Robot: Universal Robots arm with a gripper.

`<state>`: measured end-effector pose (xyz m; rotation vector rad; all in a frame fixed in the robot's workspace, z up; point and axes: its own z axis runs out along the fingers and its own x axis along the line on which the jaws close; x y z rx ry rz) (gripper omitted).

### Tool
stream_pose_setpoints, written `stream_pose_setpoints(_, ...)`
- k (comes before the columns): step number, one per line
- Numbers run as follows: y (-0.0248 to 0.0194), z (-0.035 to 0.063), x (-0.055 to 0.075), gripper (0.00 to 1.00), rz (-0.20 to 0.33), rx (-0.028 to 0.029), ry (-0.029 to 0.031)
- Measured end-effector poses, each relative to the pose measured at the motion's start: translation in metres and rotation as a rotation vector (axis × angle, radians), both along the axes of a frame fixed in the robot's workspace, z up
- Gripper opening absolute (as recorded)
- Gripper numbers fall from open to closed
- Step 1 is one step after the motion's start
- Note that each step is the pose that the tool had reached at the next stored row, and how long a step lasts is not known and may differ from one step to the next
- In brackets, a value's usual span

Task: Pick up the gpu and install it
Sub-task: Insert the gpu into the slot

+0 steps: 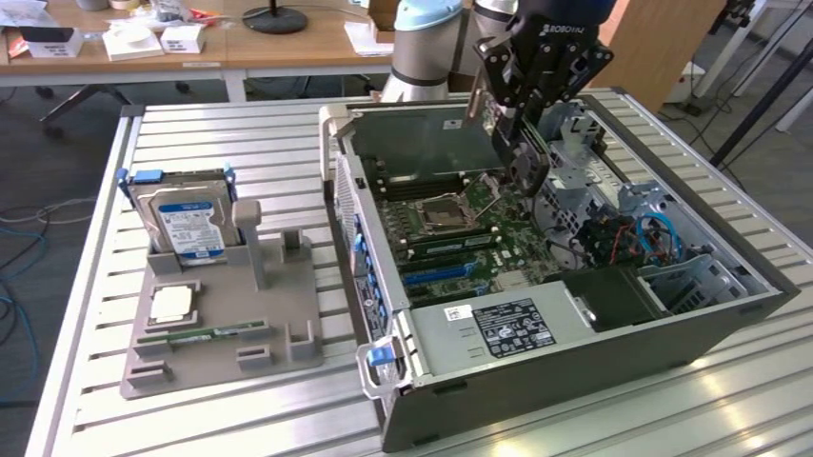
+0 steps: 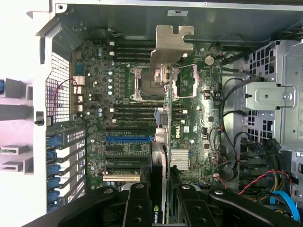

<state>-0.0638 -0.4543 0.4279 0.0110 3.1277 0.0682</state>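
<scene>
My gripper (image 1: 521, 164) hangs over the open computer case (image 1: 572, 352), shut on the gpu (image 1: 505, 133). In the wrist view the gpu (image 2: 164, 137) is seen edge-on, a thin dark card running away from the black fingers (image 2: 137, 198). Its silver bracket (image 2: 170, 45) is at the far end, over the CPU socket area of the green motherboard (image 2: 123, 94). The card is held above the board, apart from the expansion slots (image 2: 128, 139). In the exterior view the motherboard (image 1: 451, 224) lies directly below the gripper.
A grey fixture tray (image 1: 216, 295) at the exterior view's left holds the hard drive (image 1: 188, 224), a CPU (image 1: 171, 305) and a memory stick (image 1: 204, 333). The case contains a power supply (image 1: 502, 324), a metal drive cage (image 2: 274, 94) and loose cables (image 1: 648, 238).
</scene>
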Motion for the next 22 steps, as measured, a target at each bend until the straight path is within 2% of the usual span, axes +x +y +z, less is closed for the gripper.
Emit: stream_pose_setpoints(22,0.0003,-0.0009,0.0,0.26,0.159,0.0,0.0)
